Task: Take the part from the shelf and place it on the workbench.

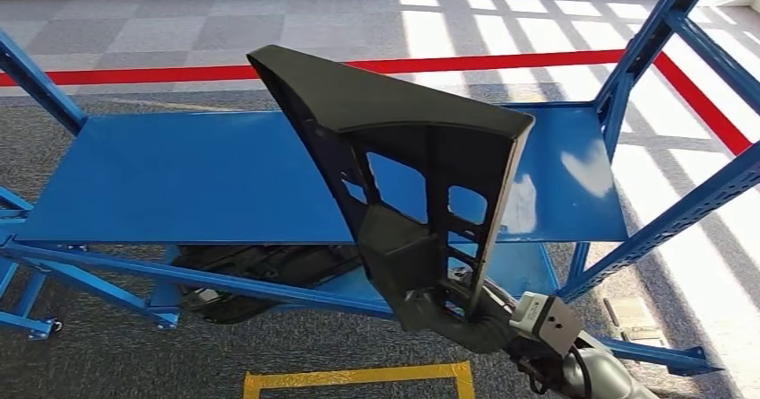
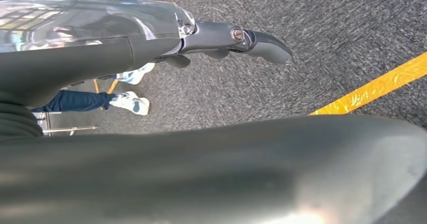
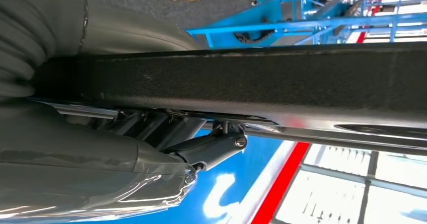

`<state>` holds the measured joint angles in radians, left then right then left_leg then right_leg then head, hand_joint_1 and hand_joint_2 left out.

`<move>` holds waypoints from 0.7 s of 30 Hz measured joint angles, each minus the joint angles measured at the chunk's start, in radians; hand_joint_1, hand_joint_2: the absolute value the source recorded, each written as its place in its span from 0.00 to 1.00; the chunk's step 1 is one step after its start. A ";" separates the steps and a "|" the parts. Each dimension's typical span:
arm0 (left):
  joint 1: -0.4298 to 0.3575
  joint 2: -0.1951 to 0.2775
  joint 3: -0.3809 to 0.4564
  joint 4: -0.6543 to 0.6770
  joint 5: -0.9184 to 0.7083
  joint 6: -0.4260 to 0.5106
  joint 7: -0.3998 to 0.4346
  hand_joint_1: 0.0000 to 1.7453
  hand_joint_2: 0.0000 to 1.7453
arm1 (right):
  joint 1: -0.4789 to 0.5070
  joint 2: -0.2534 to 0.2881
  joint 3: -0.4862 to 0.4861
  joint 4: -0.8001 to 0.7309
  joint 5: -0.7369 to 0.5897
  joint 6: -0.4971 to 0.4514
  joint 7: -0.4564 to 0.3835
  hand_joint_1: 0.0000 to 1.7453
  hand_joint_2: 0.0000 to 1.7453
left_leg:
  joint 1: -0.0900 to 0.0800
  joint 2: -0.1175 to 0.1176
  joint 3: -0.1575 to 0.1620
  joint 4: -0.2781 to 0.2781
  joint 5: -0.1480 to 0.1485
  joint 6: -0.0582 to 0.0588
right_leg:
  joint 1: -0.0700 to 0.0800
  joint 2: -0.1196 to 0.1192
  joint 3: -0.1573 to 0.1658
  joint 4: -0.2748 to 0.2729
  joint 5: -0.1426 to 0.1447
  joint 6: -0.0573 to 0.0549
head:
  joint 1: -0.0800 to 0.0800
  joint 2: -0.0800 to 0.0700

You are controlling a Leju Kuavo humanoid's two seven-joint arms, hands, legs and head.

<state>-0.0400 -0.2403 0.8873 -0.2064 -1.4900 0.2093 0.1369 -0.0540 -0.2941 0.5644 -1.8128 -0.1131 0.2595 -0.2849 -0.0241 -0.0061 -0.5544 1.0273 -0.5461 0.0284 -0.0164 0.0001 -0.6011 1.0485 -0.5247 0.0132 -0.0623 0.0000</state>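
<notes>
A large black plastic part (image 1: pixel 403 148), wedge-shaped with ribbed cut-outs, stands tilted in front of the blue shelf (image 1: pixel 179 175). My right hand (image 1: pixel 484 325) grips it at its lower narrow end, at the bottom right of the head view. In the right wrist view the part's black edge (image 3: pixel 252 83) runs across the picture, clamped between the thumb and the dark fingers (image 3: pixel 211 148) of my right hand (image 3: pixel 151 133). My left hand (image 2: pixel 221 40) hangs over grey carpet with its fingers stretched out and nothing in it.
A second black part (image 1: pixel 260 269) lies on the shelf's lower level. Blue uprights (image 1: pixel 645 49) and slanted braces frame the shelf. A red floor line (image 1: pixel 538 58) runs behind, yellow tape (image 1: pixel 358 377) in front. A person's shoes (image 2: pixel 131 102) stand on the carpet.
</notes>
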 joint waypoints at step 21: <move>-0.006 -0.009 0.000 0.000 -0.004 0.023 0.006 0.00 0.00 | 0.054 0.000 0.101 0.003 0.071 -0.029 -0.046 1.00 1.00 | 0.000 0.000 0.000 0.000 0.000 0.000 | 0.000 0.000 0.000 0.000 0.000 0.000 | 0.000 0.000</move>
<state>-0.0462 -0.2490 0.8873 -0.2064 -1.4939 0.2323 0.1430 0.0002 -0.2945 0.6656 -1.8095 -0.0423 0.2301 -0.3308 -0.0241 -0.0061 -0.5543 1.0273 -0.5462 0.0284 -0.0164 0.0001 -0.6011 1.0485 -0.5247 0.0132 -0.0625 0.0000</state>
